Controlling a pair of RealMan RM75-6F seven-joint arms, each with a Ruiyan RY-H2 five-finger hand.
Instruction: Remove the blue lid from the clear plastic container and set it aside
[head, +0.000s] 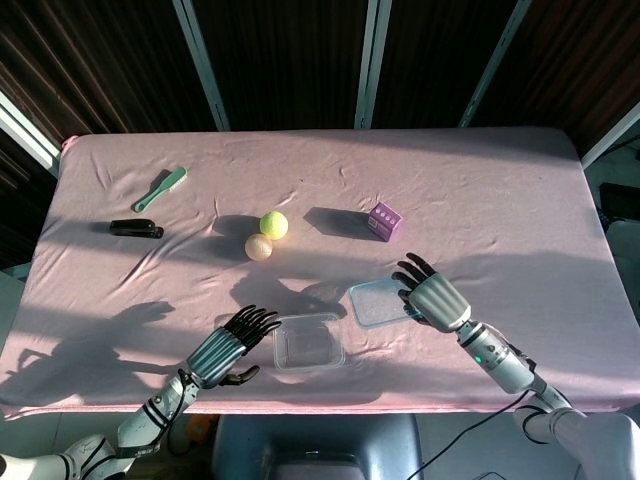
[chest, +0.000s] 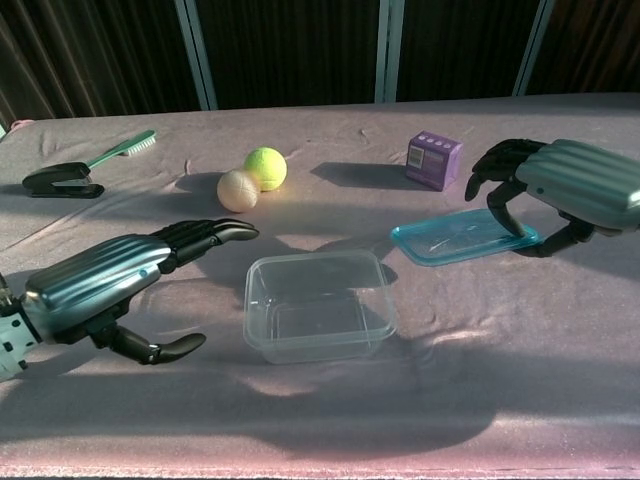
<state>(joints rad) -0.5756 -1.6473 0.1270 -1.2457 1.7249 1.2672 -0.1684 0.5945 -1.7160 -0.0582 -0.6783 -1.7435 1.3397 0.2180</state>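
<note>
Setting-aside step: right hand (chest: 560, 190) pinches the blue lid (chest: 460, 237) low over the tablecloth, beside the clear container (chest: 318, 305). Left hand (chest: 110, 280) hovers spread, empty. Next, release.

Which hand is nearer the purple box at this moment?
The right hand. It sits just in front of the purple box, toward the robot's right, holding the blue lid. The left hand is far across the table, beside the clear container.
</note>
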